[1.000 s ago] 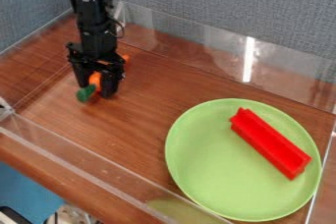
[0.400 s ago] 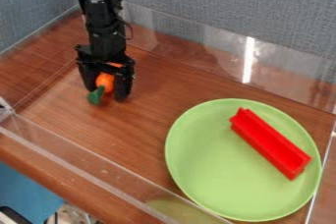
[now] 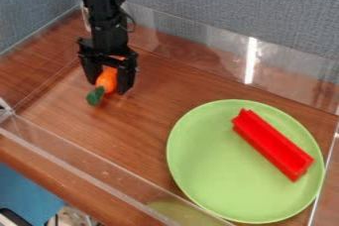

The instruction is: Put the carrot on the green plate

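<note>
With its jaws spread open around the carrot (image 3: 101, 84), the gripper (image 3: 109, 79) should close squarely on it before carrying it to the green plate (image 3: 212, 161).

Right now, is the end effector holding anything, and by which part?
Nothing is held. The end effector is open, its fingers on both sides of the carrot, which lies on the table.
</note>
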`<action>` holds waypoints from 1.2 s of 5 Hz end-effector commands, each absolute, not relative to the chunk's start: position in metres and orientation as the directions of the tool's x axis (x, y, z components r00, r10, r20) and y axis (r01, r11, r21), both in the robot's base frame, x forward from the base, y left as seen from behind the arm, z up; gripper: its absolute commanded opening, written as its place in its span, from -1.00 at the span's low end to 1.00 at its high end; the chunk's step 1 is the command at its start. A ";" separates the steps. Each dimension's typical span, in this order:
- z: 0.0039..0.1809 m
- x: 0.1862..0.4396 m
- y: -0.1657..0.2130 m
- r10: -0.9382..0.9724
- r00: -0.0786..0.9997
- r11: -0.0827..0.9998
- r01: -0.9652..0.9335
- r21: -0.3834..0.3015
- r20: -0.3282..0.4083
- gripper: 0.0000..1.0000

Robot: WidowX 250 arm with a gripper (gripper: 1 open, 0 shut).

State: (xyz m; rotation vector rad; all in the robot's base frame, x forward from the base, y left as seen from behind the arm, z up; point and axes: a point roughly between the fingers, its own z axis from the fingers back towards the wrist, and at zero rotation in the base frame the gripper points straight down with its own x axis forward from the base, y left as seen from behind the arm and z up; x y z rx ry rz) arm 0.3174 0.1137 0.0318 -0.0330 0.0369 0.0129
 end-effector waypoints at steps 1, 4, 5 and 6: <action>0.060 0.322 0.120 0.056 0.997 0.998 -0.056 -0.001 0.045 1.00; 0.051 0.323 0.132 0.060 0.997 0.998 -0.061 0.003 0.048 -1.00; 0.091 0.320 0.120 0.056 0.993 0.998 -0.057 0.011 0.102 -1.00; 0.141 0.319 0.092 0.048 0.983 0.998 -0.052 0.018 0.176 -1.00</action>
